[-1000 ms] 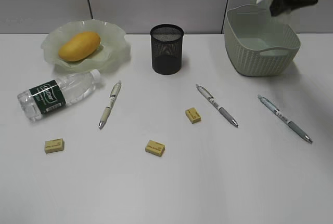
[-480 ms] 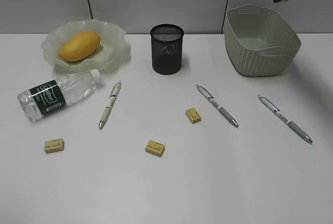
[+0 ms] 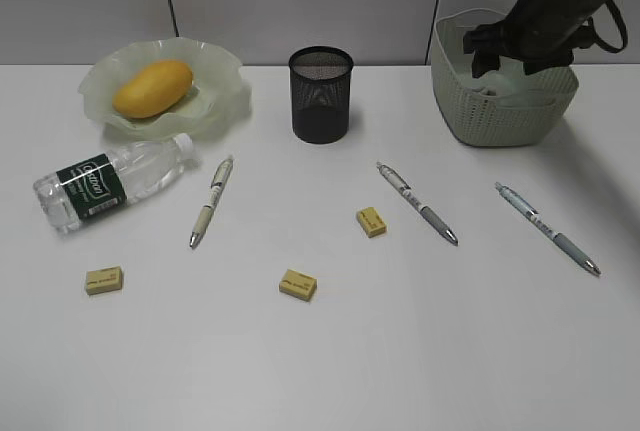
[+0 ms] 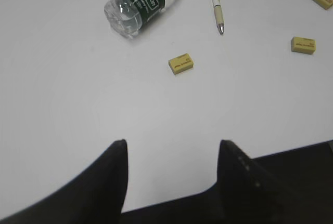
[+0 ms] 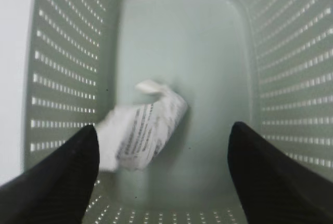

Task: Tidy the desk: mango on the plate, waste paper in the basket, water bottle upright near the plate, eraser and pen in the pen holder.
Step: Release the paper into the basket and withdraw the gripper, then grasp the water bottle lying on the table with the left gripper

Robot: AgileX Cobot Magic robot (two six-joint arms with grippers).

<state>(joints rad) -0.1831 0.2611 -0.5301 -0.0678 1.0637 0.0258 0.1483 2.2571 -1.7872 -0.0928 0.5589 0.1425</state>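
Note:
The mango (image 3: 152, 88) lies on the ruffled plate (image 3: 100, 79) at the back left. The water bottle (image 3: 110, 180) lies on its side in front of the plate; it also shows in the left wrist view (image 4: 139, 1). Three pens (image 3: 211, 201) (image 3: 417, 202) (image 3: 547, 228) and three erasers (image 3: 104, 280) (image 3: 298, 284) (image 3: 371, 221) lie on the desk (image 3: 330, 351). The pen holder (image 3: 321, 94) stands at the back middle. My right gripper (image 5: 164, 141) is open over the basket (image 3: 500, 116); the waste paper (image 5: 143, 125) lies loose inside it. My left gripper (image 4: 171, 143) is open and empty over bare desk.
A grey panelled wall runs behind the desk. In the left wrist view an eraser (image 4: 181, 63) and a pen (image 4: 215, 3) lie ahead of the jaws, and the desk's dark front edge (image 4: 291, 154) shows at the lower right.
My right gripper came down over the basket and let go of the waste paper, which now lies inside it. Nothing else on the desk moved.

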